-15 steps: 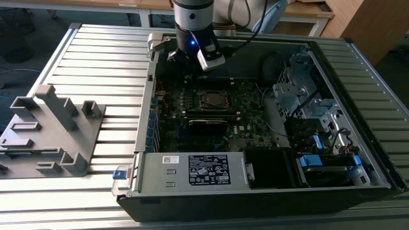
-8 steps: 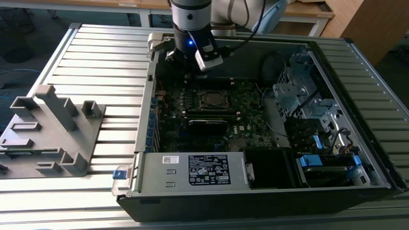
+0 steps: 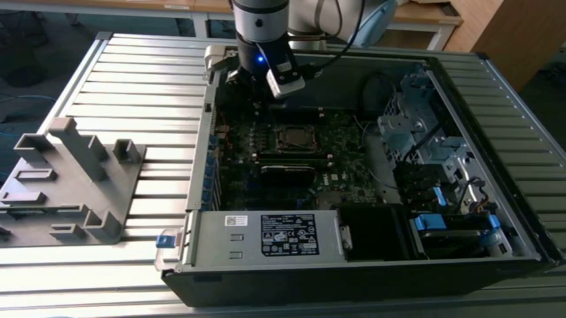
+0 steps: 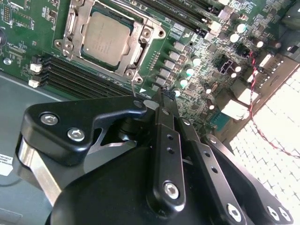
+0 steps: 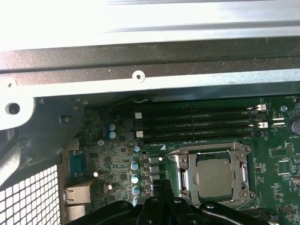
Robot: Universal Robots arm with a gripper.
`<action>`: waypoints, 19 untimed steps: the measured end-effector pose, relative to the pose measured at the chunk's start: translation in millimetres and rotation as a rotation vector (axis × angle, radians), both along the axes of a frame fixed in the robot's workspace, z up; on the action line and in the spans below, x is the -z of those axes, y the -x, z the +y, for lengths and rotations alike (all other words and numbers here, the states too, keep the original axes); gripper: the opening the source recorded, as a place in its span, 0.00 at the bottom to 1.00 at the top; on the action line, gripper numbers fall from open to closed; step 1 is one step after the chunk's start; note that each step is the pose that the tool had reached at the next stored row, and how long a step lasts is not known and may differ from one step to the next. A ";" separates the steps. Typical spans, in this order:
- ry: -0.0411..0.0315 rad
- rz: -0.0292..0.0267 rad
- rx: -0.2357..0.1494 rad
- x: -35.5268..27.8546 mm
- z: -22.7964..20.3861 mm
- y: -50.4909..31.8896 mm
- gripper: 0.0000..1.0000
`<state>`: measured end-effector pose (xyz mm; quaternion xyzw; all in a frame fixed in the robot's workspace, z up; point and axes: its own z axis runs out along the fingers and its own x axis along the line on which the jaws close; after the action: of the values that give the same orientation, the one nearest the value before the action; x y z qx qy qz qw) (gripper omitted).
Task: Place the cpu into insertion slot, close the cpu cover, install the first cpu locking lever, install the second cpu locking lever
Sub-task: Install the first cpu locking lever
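The cpu [image 4: 105, 35] sits flat in the slot [image 3: 296, 138]. It is a small square with a dull, silver-grey metal top. The cover [image 4: 139, 43] is a thin stamped frame of brighter metal with round screw heads at its corners. It lies down around the chip, whose top shows through the opening.

My gripper [image 4: 161, 96] is matte black, built of flat bars pinned with shiny hex screws. Its two fingers run together into one narrow tip, and I see nothing held between them. In the second wrist view that tip hangs over the green board [image 4: 157, 56], just off one corner of the cover. It is beside a row of silver-topped capacitors [image 4: 190, 71] and apart from the cpu.

Long, narrow black memory slots [image 5: 197, 123] run along one side of the slot. A perforated pale panel [image 4: 272, 136] stands at the board's edge.

In the exterior view the grey arm [image 3: 261, 26] comes down at the far side of the open black case [image 3: 354, 281], and the slot lies nearer the camera than the gripper does. The case rests on a ribbed aluminium table [image 3: 132, 79]. A blocky grey fixture [image 3: 66, 179] stands on the table at the exterior view's left, well apart from the case's board.
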<state>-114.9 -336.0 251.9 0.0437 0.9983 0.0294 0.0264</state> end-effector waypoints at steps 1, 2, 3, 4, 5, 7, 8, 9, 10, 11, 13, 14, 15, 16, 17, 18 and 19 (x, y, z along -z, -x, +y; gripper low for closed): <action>0.0001 0.0005 0.000 0.0 0.0 0.0 0.10; 0.0001 0.0019 0.000 0.1 0.0 0.1 0.10; 0.0000 0.0038 0.000 0.3 0.0 0.0 0.10; 0.0001 0.0064 0.000 0.4 0.0 -0.1 0.10; 0.0001 0.0097 0.000 0.5 0.0 -0.2 0.10; 0.0000 0.0172 0.000 0.6 0.0 -0.5 0.10; 0.0001 0.0196 0.000 0.6 0.0 -0.5 0.10; 0.0002 0.0202 0.000 0.6 0.0 -0.5 0.10; 0.0002 0.0207 0.000 0.6 0.0 -0.4 0.10; 0.0002 0.0212 0.000 0.6 0.0 -0.5 0.10; 0.0001 0.0222 0.000 0.6 0.0 -0.5 0.10; 0.0000 0.0221 0.000 0.6 0.0 -0.5 0.10; 0.0001 0.0222 0.000 0.2 0.0 -0.5 0.10; 0.0001 0.0223 0.000 -0.4 0.0 -0.5 0.10; 0.0000 0.0222 0.000 -1.2 0.0 -0.5 0.10; 0.0001 0.0222 0.000 -2.2 0.0 -0.5 0.10; 0.0000 0.0222 0.000 -3.0 0.0 -0.5 0.10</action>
<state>-114.3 -336.0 255.0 0.0441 0.9985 0.0289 0.0153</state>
